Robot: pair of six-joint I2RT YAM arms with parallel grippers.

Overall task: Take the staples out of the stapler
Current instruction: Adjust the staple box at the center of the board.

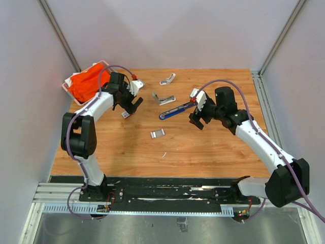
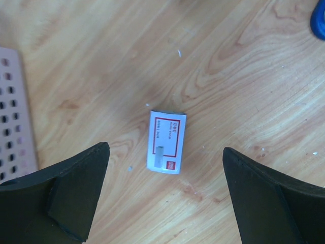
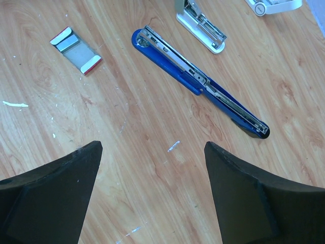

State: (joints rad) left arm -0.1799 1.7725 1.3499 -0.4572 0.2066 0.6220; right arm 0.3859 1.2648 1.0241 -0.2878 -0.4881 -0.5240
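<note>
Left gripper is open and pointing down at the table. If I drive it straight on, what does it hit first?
Most likely the small white box, lying flat on the table and centred ahead of the open left gripper; how far off is unclear.

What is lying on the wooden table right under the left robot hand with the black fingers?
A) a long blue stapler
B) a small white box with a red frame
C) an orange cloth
B: the left wrist view shows the small white box with a red frame lying flat on the wooden table, below the open left gripper, which is not touching it.
</note>
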